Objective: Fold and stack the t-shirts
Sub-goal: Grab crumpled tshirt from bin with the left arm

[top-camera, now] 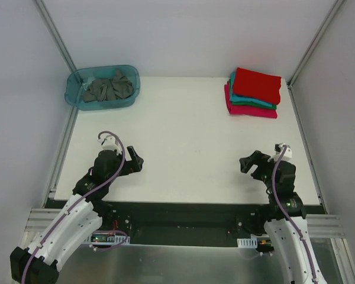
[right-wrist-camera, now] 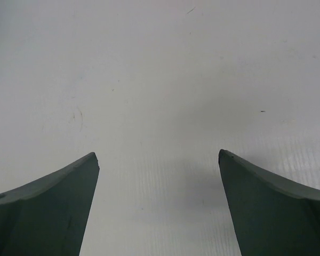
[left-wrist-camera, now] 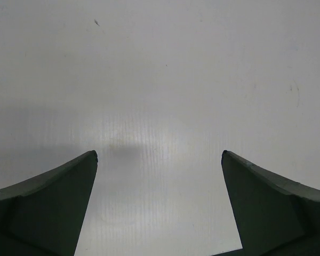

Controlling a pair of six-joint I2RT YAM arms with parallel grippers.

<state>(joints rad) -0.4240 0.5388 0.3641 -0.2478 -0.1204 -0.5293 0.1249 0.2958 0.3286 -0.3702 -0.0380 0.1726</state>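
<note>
At the near edge of the table (top-camera: 183, 139), both arms sit low and tucked back. The left gripper (top-camera: 134, 161) and the right gripper (top-camera: 247, 162) each hover just above the bare white surface, jaws spread wide with nothing between them, as both wrist views confirm. At the far left corner the dark grey t-shirt (top-camera: 108, 89) lies crumpled inside the tub (top-camera: 130, 99), not yet folded. At the far right corner a folded stack stands near the table's edge: the red t-shirt (top-camera: 257, 84) on top, the teal t-shirt (top-camera: 248, 102) under it and the magenta-pink t-shirt (top-camera: 251, 112) at the bottom. The likely trouble is in the tub. A pinch that catches only one wrinkle may let the cloth slip out, or the snagged cloth may drag the light tub along. Later, a careless placement could nudge the stack askew or towards the edge.
</note>
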